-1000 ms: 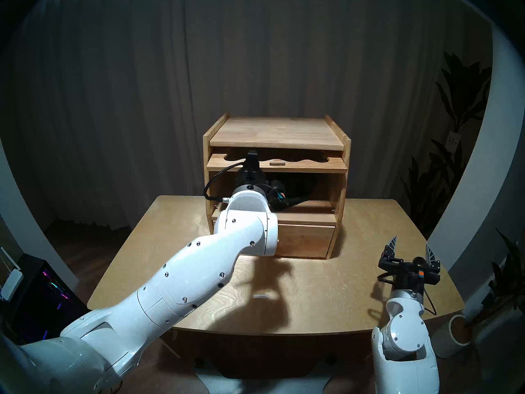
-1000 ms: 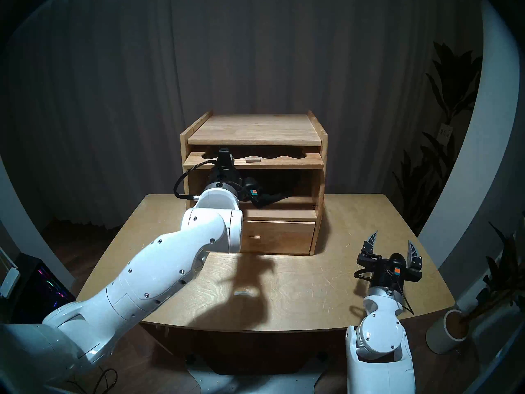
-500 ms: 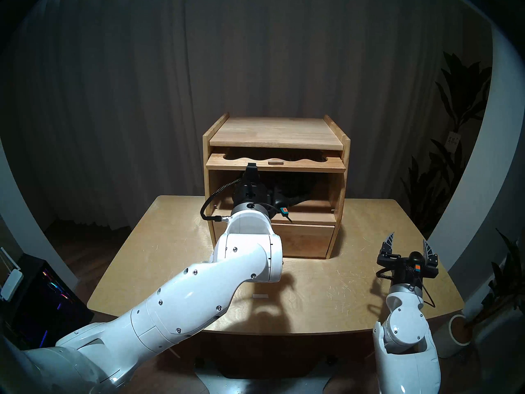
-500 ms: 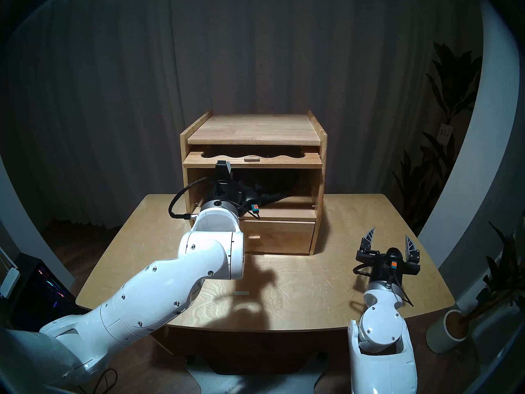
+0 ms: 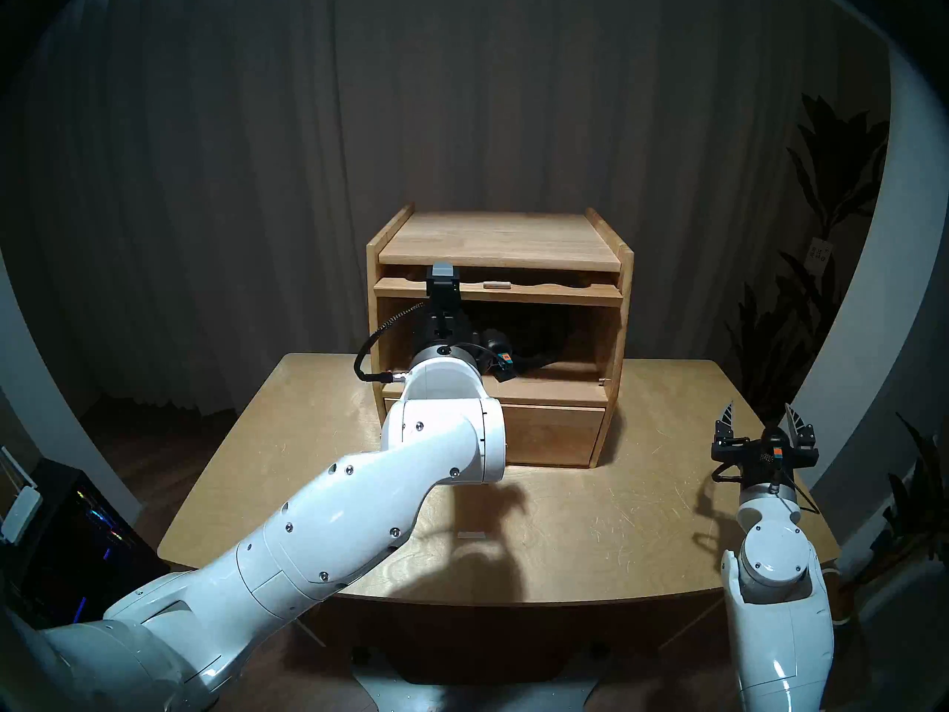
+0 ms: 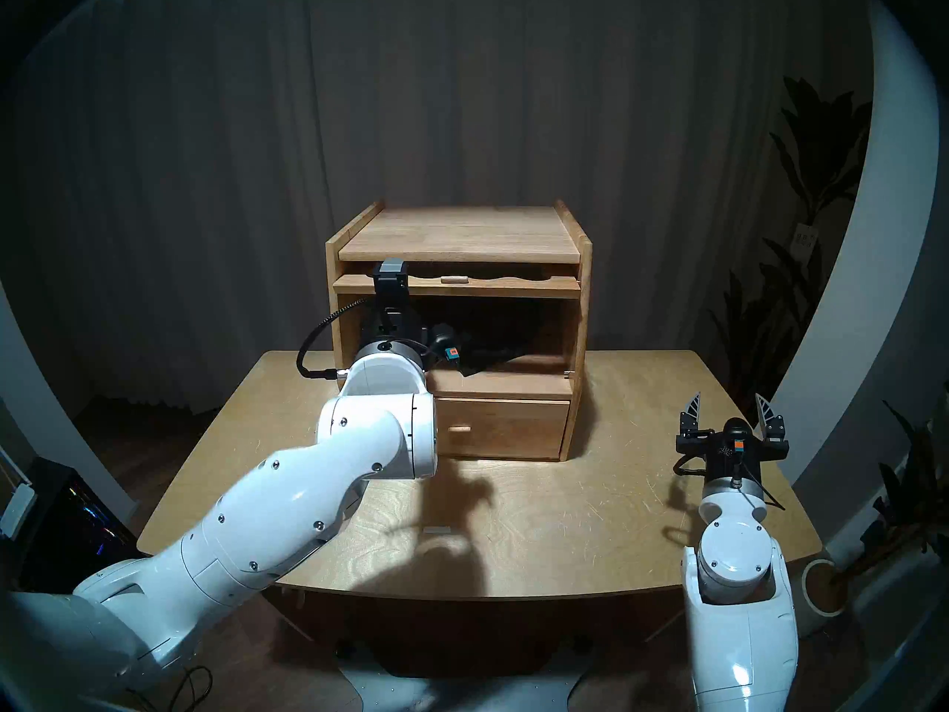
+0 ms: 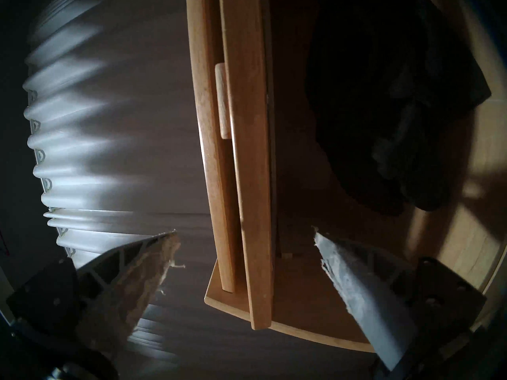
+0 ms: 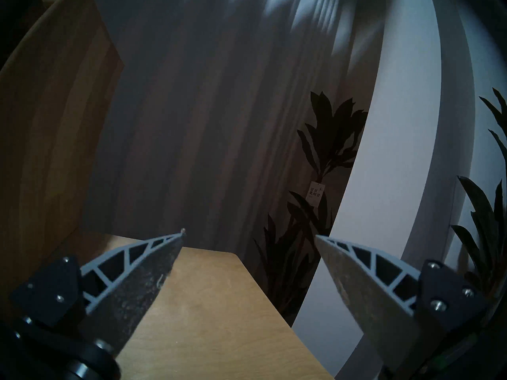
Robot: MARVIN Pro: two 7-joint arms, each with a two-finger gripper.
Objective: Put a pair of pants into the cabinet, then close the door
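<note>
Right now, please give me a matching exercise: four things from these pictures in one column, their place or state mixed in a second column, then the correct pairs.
Things:
1. pair of pants
2. door
3. left gripper
4. right gripper

Places or states:
A. open, near the right edge of the table
B. lifted up flat under the cabinet top
C. lying dark inside the upper compartment
D. open, at the cabinet's front opening, holding nothing

Pairs: 1-C, 2-B, 3-D, 4-A
</note>
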